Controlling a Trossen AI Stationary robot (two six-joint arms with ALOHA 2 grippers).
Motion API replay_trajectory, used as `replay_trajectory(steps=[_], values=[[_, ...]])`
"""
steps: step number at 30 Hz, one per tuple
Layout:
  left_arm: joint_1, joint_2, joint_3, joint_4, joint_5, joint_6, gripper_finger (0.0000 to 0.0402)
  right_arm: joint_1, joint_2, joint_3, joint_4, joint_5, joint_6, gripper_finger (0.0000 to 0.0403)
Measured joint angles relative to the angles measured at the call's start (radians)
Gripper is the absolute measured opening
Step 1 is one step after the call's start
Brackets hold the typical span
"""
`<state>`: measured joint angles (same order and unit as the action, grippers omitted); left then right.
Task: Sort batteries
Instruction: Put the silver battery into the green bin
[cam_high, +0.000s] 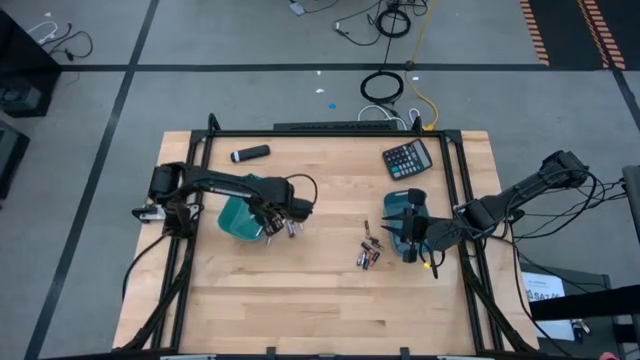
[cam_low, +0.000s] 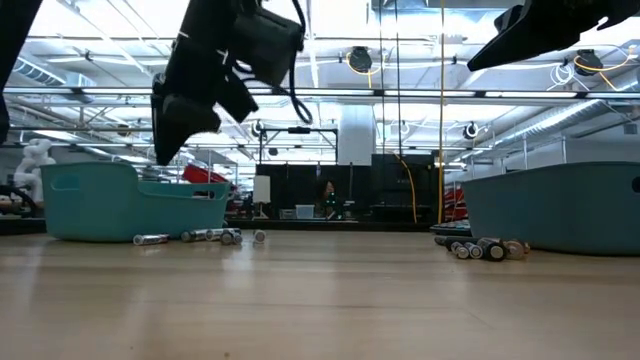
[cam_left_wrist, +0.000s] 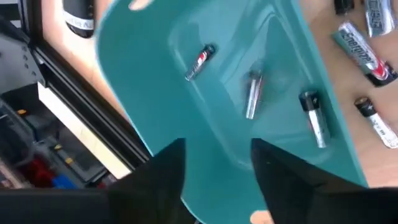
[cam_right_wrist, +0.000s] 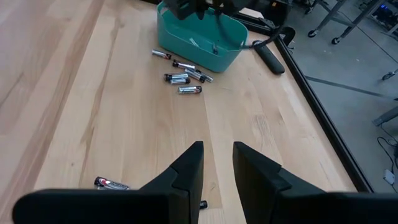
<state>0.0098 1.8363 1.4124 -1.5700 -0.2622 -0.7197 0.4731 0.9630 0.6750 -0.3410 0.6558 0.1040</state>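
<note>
My left gripper (cam_left_wrist: 217, 168) hangs open above the left teal tray (cam_high: 236, 218), clear of it. Three batteries (cam_left_wrist: 252, 93) lie on that tray's floor. More batteries (cam_high: 291, 228) lie on the wood against its right side, also seen in the low view (cam_low: 205, 236) and in the right wrist view (cam_right_wrist: 183, 76). My right gripper (cam_right_wrist: 217, 168) is open and holds nothing; it hovers over the right teal tray (cam_high: 395, 207). A small heap of batteries (cam_high: 369, 250) lies on the table left of that tray, low view (cam_low: 485, 248).
A black calculator (cam_high: 408, 158) lies near the table's far right corner, and a black marker-like cylinder (cam_high: 250, 153) near the far left. A black frame rail (cam_high: 330, 134) runs along the far edge, with more rails down both sides. Bare wood lies between the trays and toward the near edge.
</note>
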Motion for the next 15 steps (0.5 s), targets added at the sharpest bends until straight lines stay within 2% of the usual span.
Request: replay_trajectory(steps=[3,5,9,15], values=[[0.011,-0.032,0.002,0.009,0.013,-0.013,0.0243,0.0,0.0,0.0,-0.001,0.0,0.003,0.0077],[0.013,-0.037,0.009,0.025,0.061,-0.049,0.0256,0.0,0.0,0.0,-0.004,-0.001,0.006,0.0077],[-0.012,-0.039,0.033,0.1,0.186,-0.097,0.0258,0.0,0.0,0.0,-0.009,-0.001,0.007,0.0077],[-0.103,-0.037,0.056,0.299,0.238,-0.205,0.0253,0.0,0.0,0.0,-0.009,-0.001,0.002,0.0077]])
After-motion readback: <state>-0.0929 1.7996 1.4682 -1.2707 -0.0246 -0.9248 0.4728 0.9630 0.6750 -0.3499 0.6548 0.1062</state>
